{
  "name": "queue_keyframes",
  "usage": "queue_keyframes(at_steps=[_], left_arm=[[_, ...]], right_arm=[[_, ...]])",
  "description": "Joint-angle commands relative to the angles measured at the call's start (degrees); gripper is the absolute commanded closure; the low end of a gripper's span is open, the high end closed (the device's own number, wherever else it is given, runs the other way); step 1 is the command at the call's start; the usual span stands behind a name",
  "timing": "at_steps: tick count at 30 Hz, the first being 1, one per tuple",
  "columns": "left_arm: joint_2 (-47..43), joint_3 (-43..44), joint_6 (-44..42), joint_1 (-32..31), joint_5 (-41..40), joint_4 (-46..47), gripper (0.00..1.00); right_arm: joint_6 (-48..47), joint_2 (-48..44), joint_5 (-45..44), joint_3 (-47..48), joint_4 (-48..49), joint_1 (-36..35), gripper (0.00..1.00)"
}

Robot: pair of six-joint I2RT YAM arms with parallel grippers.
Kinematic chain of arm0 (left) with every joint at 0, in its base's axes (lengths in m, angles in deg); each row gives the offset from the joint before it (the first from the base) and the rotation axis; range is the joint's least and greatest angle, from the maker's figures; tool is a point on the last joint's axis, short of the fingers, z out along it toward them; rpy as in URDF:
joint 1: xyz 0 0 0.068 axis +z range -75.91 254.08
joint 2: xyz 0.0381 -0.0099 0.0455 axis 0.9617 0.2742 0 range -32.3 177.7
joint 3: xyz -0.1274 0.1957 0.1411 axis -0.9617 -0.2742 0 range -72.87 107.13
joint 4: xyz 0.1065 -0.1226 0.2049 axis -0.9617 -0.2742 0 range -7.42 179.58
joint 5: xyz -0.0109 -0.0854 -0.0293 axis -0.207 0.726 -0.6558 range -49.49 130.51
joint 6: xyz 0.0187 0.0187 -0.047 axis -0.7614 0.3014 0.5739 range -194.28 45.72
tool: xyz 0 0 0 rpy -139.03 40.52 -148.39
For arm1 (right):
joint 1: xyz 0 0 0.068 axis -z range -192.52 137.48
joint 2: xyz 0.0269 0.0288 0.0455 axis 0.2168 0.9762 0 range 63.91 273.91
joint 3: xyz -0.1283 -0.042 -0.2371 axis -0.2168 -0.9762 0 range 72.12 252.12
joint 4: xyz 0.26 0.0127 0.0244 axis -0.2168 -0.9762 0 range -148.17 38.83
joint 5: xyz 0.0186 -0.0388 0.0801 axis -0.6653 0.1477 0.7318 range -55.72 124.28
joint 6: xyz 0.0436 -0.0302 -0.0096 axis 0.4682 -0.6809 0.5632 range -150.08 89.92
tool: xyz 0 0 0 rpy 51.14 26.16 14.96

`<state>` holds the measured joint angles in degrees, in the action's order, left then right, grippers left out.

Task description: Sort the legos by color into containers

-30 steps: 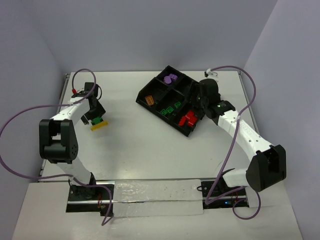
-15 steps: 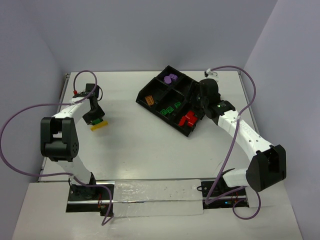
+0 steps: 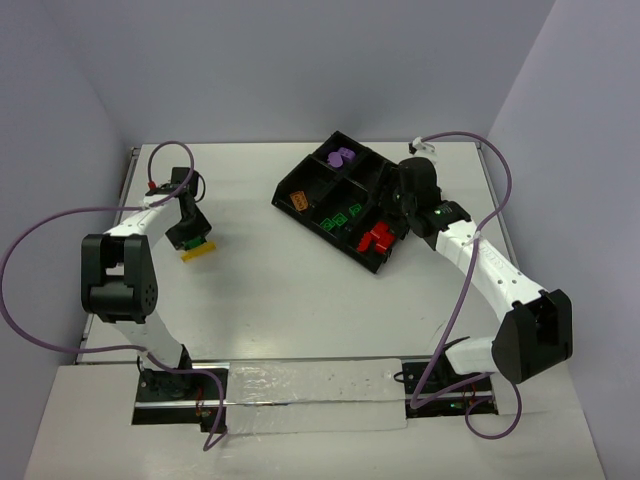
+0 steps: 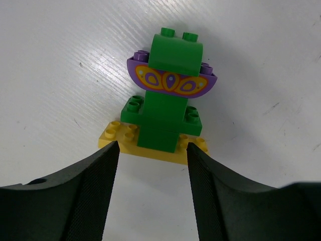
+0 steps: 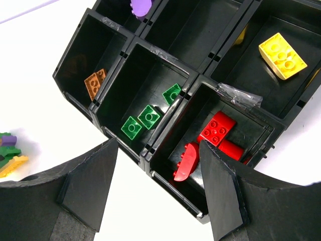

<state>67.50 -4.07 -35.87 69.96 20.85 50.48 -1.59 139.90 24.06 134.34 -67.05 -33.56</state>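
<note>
A joined stack of legos [image 4: 165, 100] lies on the white table: a yellow plate [image 4: 118, 135], green bricks and a purple piece with an orange pattern [image 4: 171, 80]. My left gripper [image 4: 152, 145] is open, its fingertips [image 4: 111, 150] over the yellow plate's near corners, with the plate's near edge and a green brick between the pads. In the top view the stack [image 3: 197, 250] sits at the left. My right gripper [image 5: 158, 144] hangs open and empty over the black tray [image 5: 150, 150]. Its containers hold red legos [image 5: 215, 130], green ones [image 5: 140, 120], an orange one [image 5: 95, 83], a yellow one [image 5: 282, 55] and two purple ones [image 5: 140, 6].
The tray [image 3: 305, 167] lies askew at the back right of the table, under my right gripper [image 3: 392, 212]. Purple cables loop beside both arms. The table's left edge is close to my left gripper [image 3: 190, 238].
My left gripper's jaws have narrowed and the arm has shifted slightly at the stack. The stack and the right arm have not moved.
</note>
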Motion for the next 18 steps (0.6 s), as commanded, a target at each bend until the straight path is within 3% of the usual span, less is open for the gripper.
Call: queue_keyframes(at_steps=[1,18], left_arm=[[0.6,-0.3,0.2,0.3,0.4,1.6,0.37],[3.3,0.1,-0.8,0.3,1.0,2.3,0.40]], right_arm=[[0.1,-1.2,-0.1,-0.5,2.4,-0.5,0.27],[-0.1,-1.5,0.2,-1.1,3.0,-0.5,0.27]])
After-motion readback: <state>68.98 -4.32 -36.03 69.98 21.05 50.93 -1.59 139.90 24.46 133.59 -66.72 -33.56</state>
